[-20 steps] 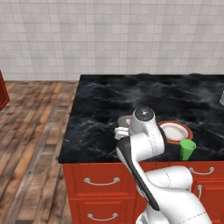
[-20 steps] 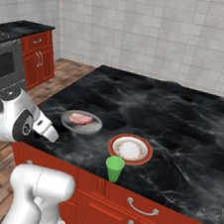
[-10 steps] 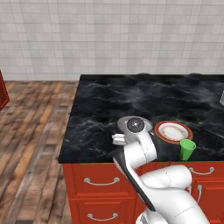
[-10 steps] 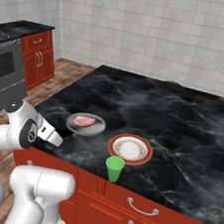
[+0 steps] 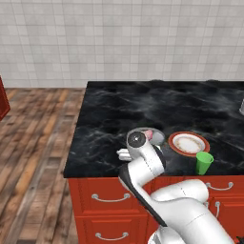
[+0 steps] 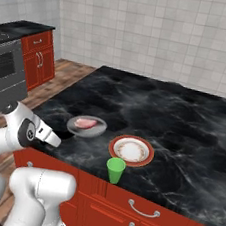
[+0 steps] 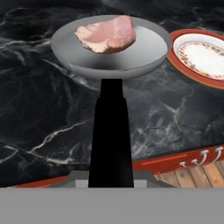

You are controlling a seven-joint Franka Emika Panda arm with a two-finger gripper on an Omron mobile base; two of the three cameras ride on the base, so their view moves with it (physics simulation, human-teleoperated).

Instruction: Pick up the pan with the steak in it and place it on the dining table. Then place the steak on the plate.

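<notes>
Progress: we judge the first half nearly done; the pan is over the near left part of the dining table, whether resting or just above we cannot tell.
Left to do: release the handle, then move the steak onto the plate.
Gripper: we have the gripper closed on the pan's straight black handle, at its near end.
Steak: a flat pink slab with paler edges, lying inside the pan.
Pan: round, shallow, smooth grey metal.
Plate: round, reddish-brown rim, white centre, bare, just beside the pan.
Surface: glossy black marble with white veins, red drawer fronts below.
Green cup: plain, upright, near the plate at the front edge.
</notes>
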